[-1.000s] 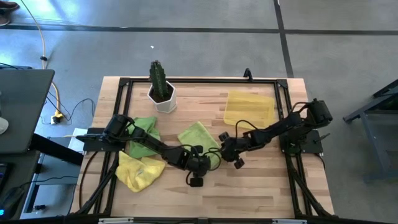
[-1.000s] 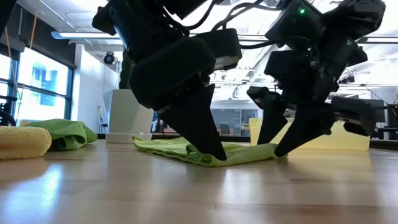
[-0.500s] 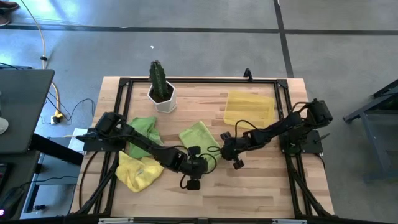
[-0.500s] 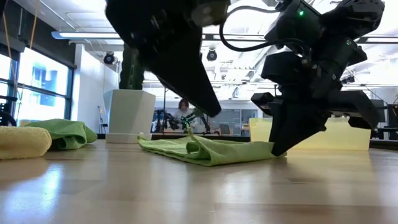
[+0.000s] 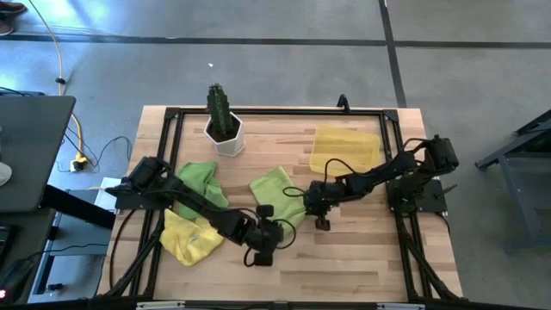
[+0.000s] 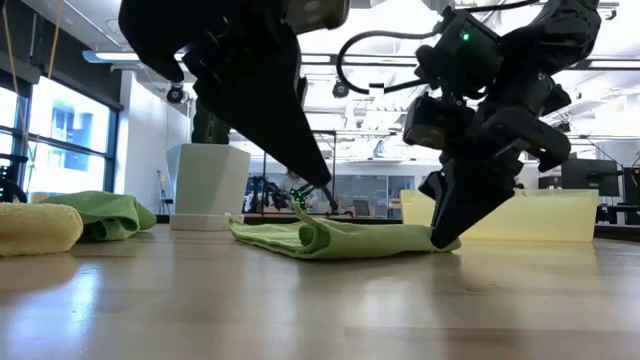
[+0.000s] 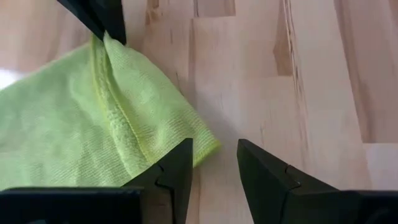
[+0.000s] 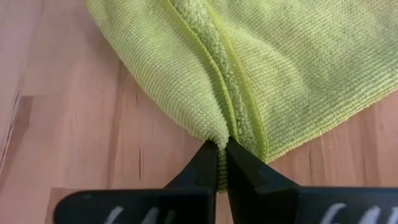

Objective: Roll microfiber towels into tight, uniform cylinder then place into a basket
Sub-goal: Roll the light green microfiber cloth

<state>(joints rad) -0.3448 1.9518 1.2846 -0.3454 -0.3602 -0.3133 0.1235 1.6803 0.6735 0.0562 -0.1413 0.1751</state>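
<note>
Yellow towel [image 5: 191,238] and crumpled green towel [image 5: 202,178] near tabletop's left edge. My left gripper [image 7: 212,167] – fingers apart, nothing between – hovers just off spread green towel [image 5: 277,191] at tabletop's middle. My right gripper [image 8: 219,163] – clamped on that towel's pinched fold. Basket [image 5: 344,149] toward far right corner.

Right claw [image 8: 222,163] pinched closed, tips down — left claw [image 7: 214,171] parted, raised alongside.
</note>
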